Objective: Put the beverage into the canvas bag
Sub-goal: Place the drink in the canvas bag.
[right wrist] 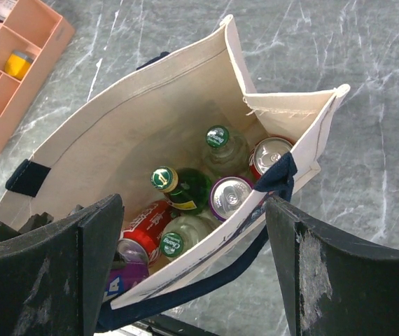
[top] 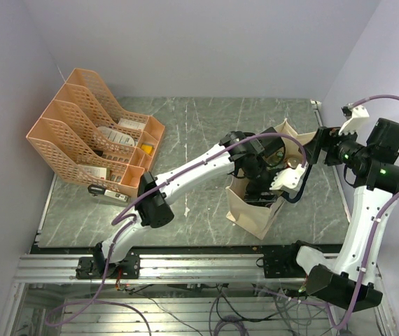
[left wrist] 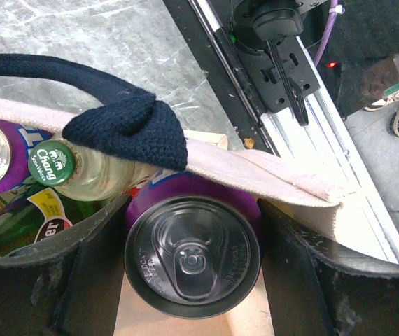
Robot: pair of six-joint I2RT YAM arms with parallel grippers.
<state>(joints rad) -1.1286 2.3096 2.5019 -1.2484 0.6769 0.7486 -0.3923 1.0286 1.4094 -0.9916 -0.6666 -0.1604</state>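
Clamping a purple can (left wrist: 192, 255) by its sides with the left claw (left wrist: 192, 224), down inside the canvas bag (right wrist: 136, 119) standing on the bench (right wrist: 367, 70). Sharing that bag with green-capped bottles (right wrist: 218, 136), a red can (right wrist: 143, 227) and more cans. Hovering the right claw (right wrist: 192, 203) over the bag's rim, spread wide, gripping nothing. Holding small boxes in the orange file trays (top: 87, 133), well apart.
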